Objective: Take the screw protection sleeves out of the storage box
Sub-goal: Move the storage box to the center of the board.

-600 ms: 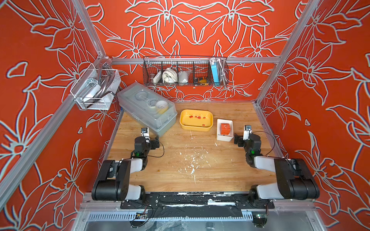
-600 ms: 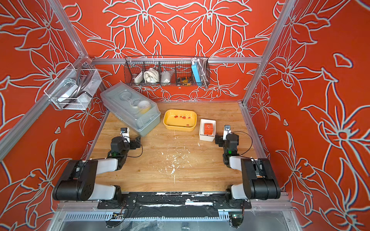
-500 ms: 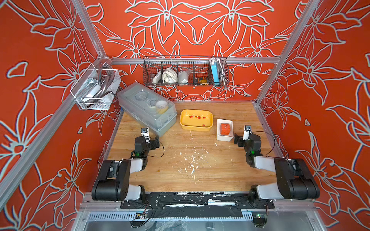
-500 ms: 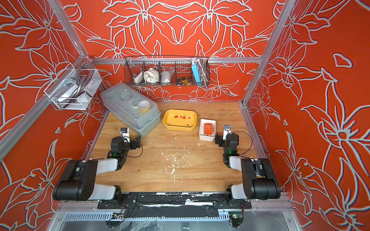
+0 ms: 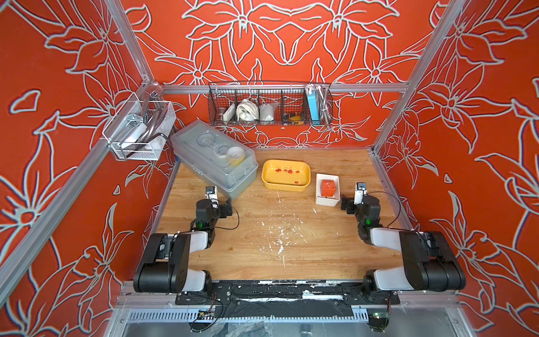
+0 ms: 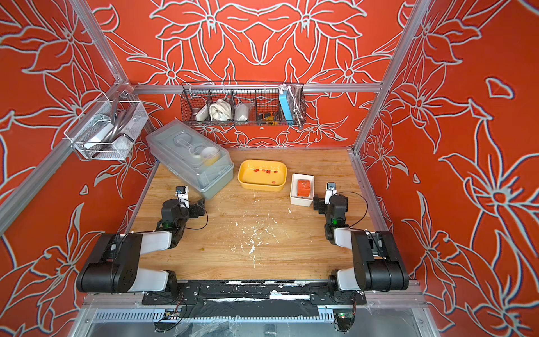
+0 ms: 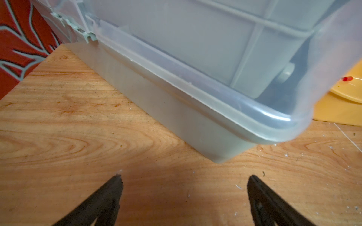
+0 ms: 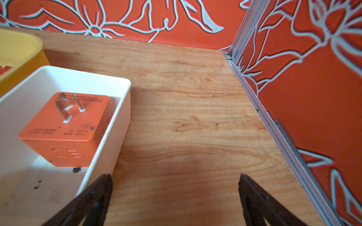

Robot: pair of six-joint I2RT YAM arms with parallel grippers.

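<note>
Black fingers of the left gripper (image 7: 184, 180) stand wide apart and empty, the clear lidded box (image 7: 195, 68) just ahead of their tips. Further right, well away from either pair of fingers, the yellow storage box (image 5: 285, 186) holds the screw protection sleeves (image 5: 287, 170). The white bin (image 8: 119, 109) sits just beside one spread, empty finger of the right gripper (image 8: 175, 178). Nothing has shifted in the last half second, so removal seems not yet begun.
</note>
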